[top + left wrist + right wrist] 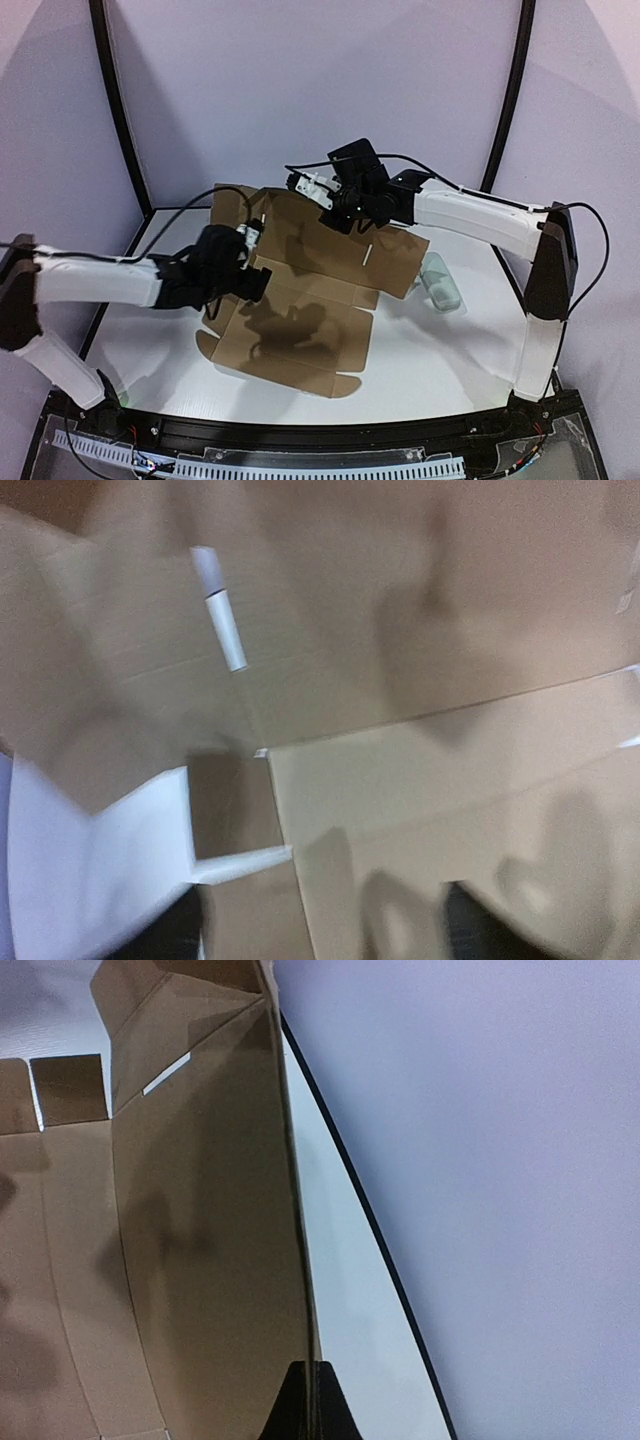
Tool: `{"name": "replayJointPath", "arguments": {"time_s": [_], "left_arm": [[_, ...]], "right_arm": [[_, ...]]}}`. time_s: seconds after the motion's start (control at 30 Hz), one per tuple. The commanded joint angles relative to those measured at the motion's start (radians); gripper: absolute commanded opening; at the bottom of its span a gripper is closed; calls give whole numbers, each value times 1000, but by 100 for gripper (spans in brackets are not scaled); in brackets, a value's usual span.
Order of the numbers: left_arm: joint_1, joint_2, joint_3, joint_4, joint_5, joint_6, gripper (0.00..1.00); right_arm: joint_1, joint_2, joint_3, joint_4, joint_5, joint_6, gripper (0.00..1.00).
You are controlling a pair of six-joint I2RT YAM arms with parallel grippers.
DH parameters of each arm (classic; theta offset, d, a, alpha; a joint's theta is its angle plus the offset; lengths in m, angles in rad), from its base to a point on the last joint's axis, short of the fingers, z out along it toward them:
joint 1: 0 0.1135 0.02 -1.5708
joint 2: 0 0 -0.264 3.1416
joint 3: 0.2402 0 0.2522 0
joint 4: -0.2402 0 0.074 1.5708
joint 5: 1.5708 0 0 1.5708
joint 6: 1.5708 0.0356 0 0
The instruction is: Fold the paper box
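The paper box [300,320] lies opened out on the white worktop [450,370], its far panel raised. The right end effector [308,1405] is clamped on that panel's top edge. The left end effector [248,268] sits over the box's left side, fingers [470,930] apart. A pale case [441,284] lies just beside the box's right edge

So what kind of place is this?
Probably a robot test booth in a lab: a white table, a plain backdrop on black poles, and a left arm and right arm handling a paper box.
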Motion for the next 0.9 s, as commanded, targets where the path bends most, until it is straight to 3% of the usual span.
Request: {"name": "replayJointPath", "arguments": {"time_s": [0.0,0.23,0.3,0.37,0.4,0.63,0.87], "left_arm": [[-6,-204,-117,55,48,-87,98],[34,-467,-215,-2,-158,-191,99],[175,-515,-224,-56,-115,-301,99],[207,-528,-232,-66,-89,-351,99],[284,-533,-236,-83,-82,-415,99],[486,-407,-174,-169,35,-581,99],[509,-299,-133,-89,112,-570,99]], "right_arm": [[-16,27,-18,116,27,-58,0],[-16,17,-180,335,0,-263,0],[-16,23,-212,390,20,-288,0],[-14,21,-228,414,24,-288,0],[-11,18,-267,463,28,-296,0],[35,-4,-457,809,76,-453,0],[56,-49,-521,964,104,-526,0]]}}
